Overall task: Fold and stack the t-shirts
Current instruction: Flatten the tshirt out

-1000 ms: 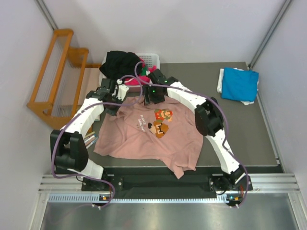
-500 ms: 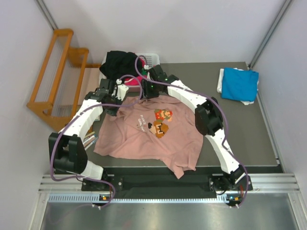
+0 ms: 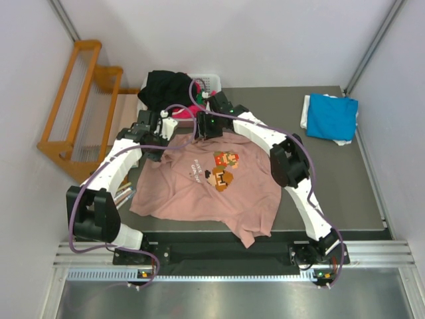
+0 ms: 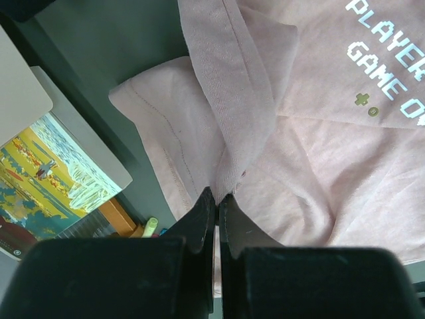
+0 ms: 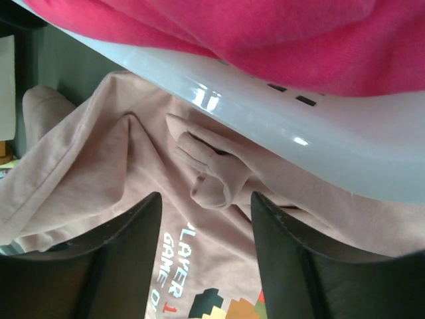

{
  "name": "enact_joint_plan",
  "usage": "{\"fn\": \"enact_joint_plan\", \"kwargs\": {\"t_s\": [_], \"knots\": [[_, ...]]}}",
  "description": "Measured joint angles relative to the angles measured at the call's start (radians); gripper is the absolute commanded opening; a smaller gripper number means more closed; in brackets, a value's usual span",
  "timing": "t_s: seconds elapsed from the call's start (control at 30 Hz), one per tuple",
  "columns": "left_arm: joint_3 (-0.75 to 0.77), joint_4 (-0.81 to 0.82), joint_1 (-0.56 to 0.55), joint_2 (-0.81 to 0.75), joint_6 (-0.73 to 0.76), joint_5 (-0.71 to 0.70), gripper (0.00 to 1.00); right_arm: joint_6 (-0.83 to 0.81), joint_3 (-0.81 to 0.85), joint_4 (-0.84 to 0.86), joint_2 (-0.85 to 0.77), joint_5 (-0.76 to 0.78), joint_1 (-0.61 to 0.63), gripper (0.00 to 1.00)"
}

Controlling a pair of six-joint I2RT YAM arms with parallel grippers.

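A salmon-pink t-shirt (image 3: 199, 186) with a pixel-figure print lies crumpled across the dark table (image 3: 332, 179). My left gripper (image 3: 161, 145) is at its far left corner, shut on a raised fold of the pink cloth (image 4: 229, 133); the closed tips (image 4: 218, 197) pinch that fold. My right gripper (image 3: 202, 136) hovers over the shirt's far edge next to the basket. Its jaws are open (image 5: 207, 199) on either side of a rolled bump of pink cloth (image 5: 219, 183), not touching it. A folded blue t-shirt (image 3: 331, 116) lies at the far right.
A white slatted basket (image 3: 207, 82) at the table's far edge holds a black t-shirt (image 3: 166, 86) and a magenta one (image 5: 265, 33); its rim (image 5: 319, 143) is just beyond my right fingers. A wooden rack (image 3: 80, 100) stands left of the table. A colourful printed board (image 4: 53, 166) lies below the table's left edge.
My right gripper has moved a little toward the basket, over the shirt's far edge, and its jaws stay apart. The left gripper keeps its hold and has hardly moved.
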Motion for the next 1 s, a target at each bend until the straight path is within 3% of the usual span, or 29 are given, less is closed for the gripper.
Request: {"fn": "enact_joint_plan", "kwargs": {"t_s": [0.47, 0.8, 1.0], "knots": [[-0.011, 0.001, 0.0, -0.005, 0.0, -0.004, 0.0, 0.013, -0.012, 0.025, 0.001, -0.003, -0.01, 0.44], [-0.011, 0.0, 0.0, -0.005, 0.001, -0.004, 0.0, 0.033, -0.013, 0.041, 0.05, -0.021, -0.042, 0.44], [-0.011, 0.0, 0.0, -0.005, 0.0, -0.004, 0.0, 0.037, -0.013, 0.043, 0.05, -0.024, -0.043, 0.32]]}}
